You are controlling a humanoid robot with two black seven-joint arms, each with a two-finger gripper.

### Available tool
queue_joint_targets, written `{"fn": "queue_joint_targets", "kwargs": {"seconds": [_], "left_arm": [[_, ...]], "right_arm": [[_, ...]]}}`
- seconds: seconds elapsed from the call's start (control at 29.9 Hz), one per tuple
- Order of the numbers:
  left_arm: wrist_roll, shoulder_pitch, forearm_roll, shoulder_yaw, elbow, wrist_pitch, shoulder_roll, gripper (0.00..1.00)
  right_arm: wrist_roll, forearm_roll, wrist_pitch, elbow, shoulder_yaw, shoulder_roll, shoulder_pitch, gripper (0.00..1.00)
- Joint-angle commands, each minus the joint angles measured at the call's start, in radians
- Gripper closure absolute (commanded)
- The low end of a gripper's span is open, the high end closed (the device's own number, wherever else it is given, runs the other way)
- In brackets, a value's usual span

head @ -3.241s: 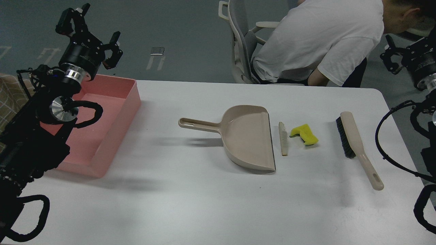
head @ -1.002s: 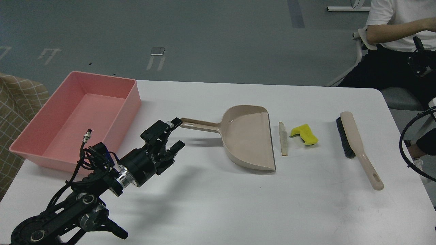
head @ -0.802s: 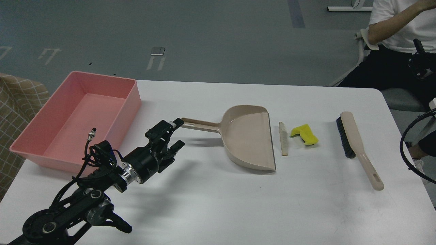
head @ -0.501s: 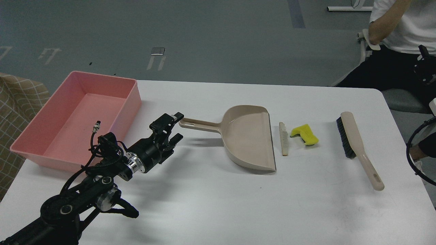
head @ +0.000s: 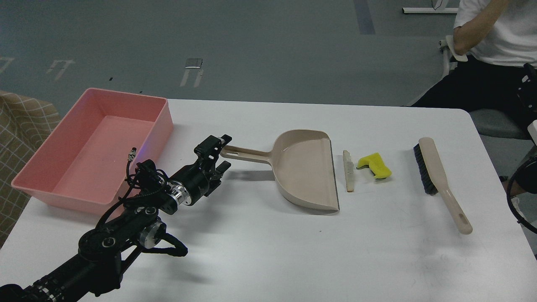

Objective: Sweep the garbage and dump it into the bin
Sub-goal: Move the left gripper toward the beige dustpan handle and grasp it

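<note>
The garbage lies on the white table: a curved yellow sponge piece [head: 374, 165] with a dark green side, and a thin pale strip [head: 348, 170] just left of it. The beige dustpan [head: 305, 170] lies with its mouth toward the strip and its handle [head: 245, 154] pointing left. My left gripper [head: 222, 154] is open at the handle's left end, one finger above it and one below. The beige black-bristled brush [head: 438, 179] lies at the right. The pink bin [head: 96, 149] stands at the far left. Only a cable and a bit of my right arm [head: 524, 184] show at the right edge; its gripper is out of view.
A seated person [head: 491, 46] is beyond the table's far right corner. A checked cloth [head: 21, 138] hangs at the left edge beside the bin. My left arm [head: 126, 226] stretches over the front left of the table.
My left arm has come down from above the bin and reached right and forward; its open gripper now stands at the dustpan handle's end. The person has moved away to the right.
</note>
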Motion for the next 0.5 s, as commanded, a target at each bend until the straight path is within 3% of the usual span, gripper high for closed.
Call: {"fn": "queue_joint_targets", "kwargs": {"seconds": [0.0, 0.03, 0.13, 0.23, 0.37, 0.47], "left_arm": [[0.000, -0.002, 0.006, 0.001, 0.000, 0.002, -0.003, 0.30], [0.000, -0.002, 0.007, 0.001, 0.000, 0.002, -0.003, 0.41], [-0.002, -0.003, 0.009, 0.001, 0.000, 0.002, 0.000, 0.57], [-0.016, -0.003, 0.011, 0.004, 0.000, 0.002, 0.004, 0.67], [-0.032, -0.002, 0.012, 0.011, 0.000, 0.002, 0.009, 0.69], [-0.052, -0.005, 0.014, 0.029, 0.000, 0.002, 0.010, 0.80]], "right_arm": [[0.000, 0.000, 0.000, -0.001, 0.000, 0.001, -0.001, 0.00], [0.000, 0.000, 0.002, -0.001, 0.000, 0.001, -0.001, 0.00], [0.000, 0.000, 0.002, 0.000, 0.000, 0.006, -0.001, 0.00], [0.000, 0.000, 0.002, -0.001, 0.000, 0.009, -0.001, 0.00], [0.000, 0.000, 0.002, -0.003, 0.000, 0.010, -0.001, 0.00], [0.000, 0.000, 0.002, -0.003, 0.000, 0.010, -0.001, 0.00]]}}
